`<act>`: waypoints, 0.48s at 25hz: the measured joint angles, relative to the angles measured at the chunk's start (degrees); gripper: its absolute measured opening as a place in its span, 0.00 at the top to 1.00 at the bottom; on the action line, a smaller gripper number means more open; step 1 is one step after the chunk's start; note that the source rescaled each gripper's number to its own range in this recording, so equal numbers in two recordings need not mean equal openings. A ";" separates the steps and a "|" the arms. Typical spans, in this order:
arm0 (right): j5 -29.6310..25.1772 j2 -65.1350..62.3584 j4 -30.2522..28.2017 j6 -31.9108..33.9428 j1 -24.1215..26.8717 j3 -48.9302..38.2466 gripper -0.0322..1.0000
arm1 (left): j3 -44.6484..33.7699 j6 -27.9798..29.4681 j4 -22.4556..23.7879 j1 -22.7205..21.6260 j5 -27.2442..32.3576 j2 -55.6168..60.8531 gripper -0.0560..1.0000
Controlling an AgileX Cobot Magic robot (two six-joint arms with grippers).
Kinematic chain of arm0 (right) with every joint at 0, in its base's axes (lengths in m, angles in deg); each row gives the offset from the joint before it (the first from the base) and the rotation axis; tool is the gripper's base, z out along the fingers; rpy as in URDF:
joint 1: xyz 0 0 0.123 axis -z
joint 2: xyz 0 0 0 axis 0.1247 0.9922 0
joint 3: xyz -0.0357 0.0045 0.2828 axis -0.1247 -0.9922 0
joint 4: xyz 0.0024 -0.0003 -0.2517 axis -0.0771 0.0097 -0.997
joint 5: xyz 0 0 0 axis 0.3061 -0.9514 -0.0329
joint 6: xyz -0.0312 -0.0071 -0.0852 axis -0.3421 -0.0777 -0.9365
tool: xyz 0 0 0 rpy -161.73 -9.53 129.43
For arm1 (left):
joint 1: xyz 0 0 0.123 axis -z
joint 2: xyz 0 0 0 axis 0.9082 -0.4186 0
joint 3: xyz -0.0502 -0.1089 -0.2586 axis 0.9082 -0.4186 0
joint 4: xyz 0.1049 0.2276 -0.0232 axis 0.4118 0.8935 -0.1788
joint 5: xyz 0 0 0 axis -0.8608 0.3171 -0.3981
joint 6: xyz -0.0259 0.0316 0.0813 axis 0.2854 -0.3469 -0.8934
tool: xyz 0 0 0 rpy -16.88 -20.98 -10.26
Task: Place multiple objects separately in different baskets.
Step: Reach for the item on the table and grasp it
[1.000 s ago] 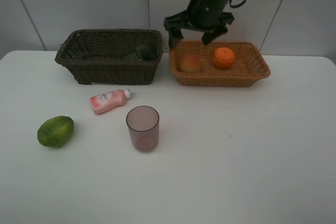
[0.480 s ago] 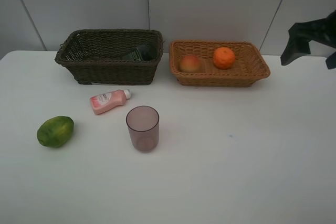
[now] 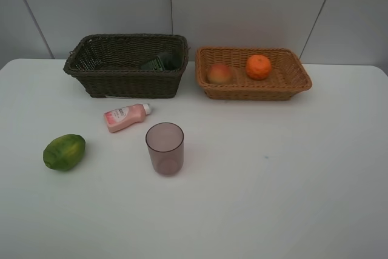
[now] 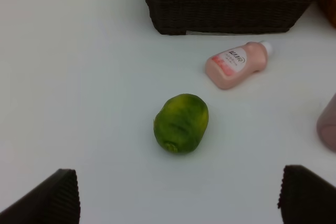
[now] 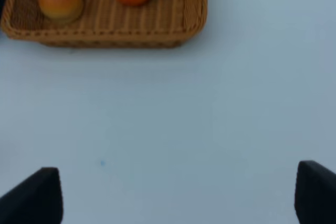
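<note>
Where dark basket [image 3: 133, 83] wall rises, green pump bottle [image 3: 162, 61] mostly hidden.

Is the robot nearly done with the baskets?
About half. Done: round orange and red-yellow fruit in the tan wicker basket, dark green bottle in the dark brown wicker basket. In hand: nothing; left gripper and right gripper open. Waiting: green oval fruit, pink squeeze bottle, mauve cup.
</note>
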 joint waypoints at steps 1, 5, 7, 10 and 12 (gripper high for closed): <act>-0.12 -2.84 0.00 0.00 0.00 -0.06 0.06 | 0.00 0.00 0.00 0.00 0.00 0.00 0.02; -0.18 -11.01 0.11 -0.04 0.00 -0.21 0.06 | 0.00 0.00 0.00 0.00 0.00 0.00 0.02; -0.21 -14.30 0.23 -0.06 0.00 -1.25 0.06 | 0.00 0.00 0.00 0.00 0.00 0.00 0.02; -0.25 -19.75 1.09 -0.11 0.00 -4.85 0.06 | 0.00 0.00 0.00 0.00 0.00 0.00 0.02; -0.25 -23.83 1.48 -0.11 0.00 -8.18 0.06 | 0.00 0.00 0.00 0.00 0.00 0.00 0.02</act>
